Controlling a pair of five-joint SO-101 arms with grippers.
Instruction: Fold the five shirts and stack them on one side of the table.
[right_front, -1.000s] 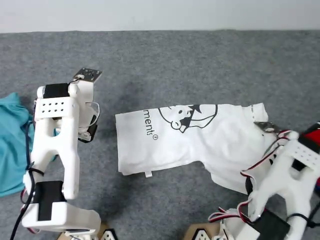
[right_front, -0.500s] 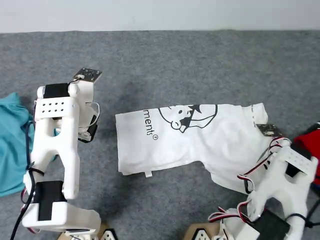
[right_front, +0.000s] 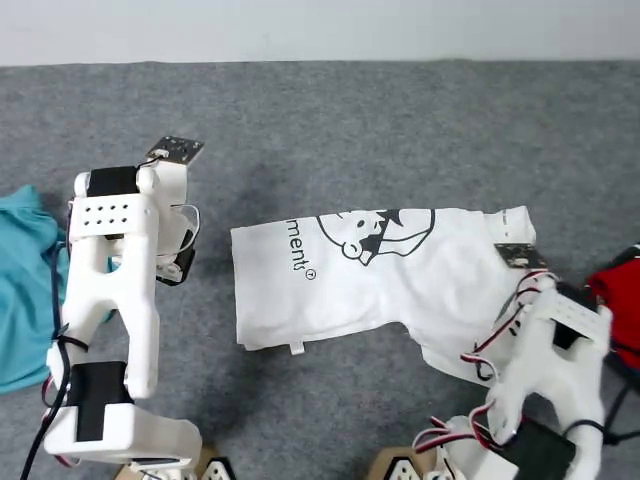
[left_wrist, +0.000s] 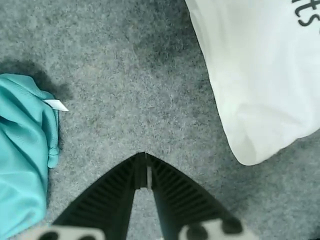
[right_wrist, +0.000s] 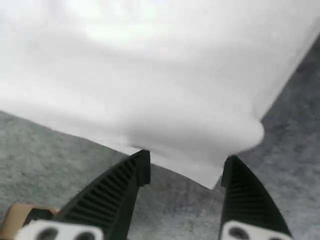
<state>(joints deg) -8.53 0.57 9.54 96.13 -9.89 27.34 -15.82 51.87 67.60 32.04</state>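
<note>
While the white shirt (right_front: 400, 270) lies partly folded at the middle-right of the grey table (right_front: 350, 130) in the high view, a teal shirt (right_front: 20, 290) is seen at the table's left edge and a red shirt (right_front: 618, 300) at its right edge. The left arm (right_front: 110, 260) is placed between the teal and white shirts, apart from the white one. The right arm (right_front: 550, 350) is placed over the white shirt's near right edge.

In the left wrist view, the left gripper (left_wrist: 145, 172) is seen with its jaws brought fully together and nothing held. It is poised above bare table, with both shirts lying apart from its tips.

In the right wrist view, the right gripper (right_wrist: 182, 172) is seen with its jaws partly open. A rounded edge of the white shirt lies just beyond the fingertips, and nothing is clamped. Whether the cloth is touched cannot be told.
</note>
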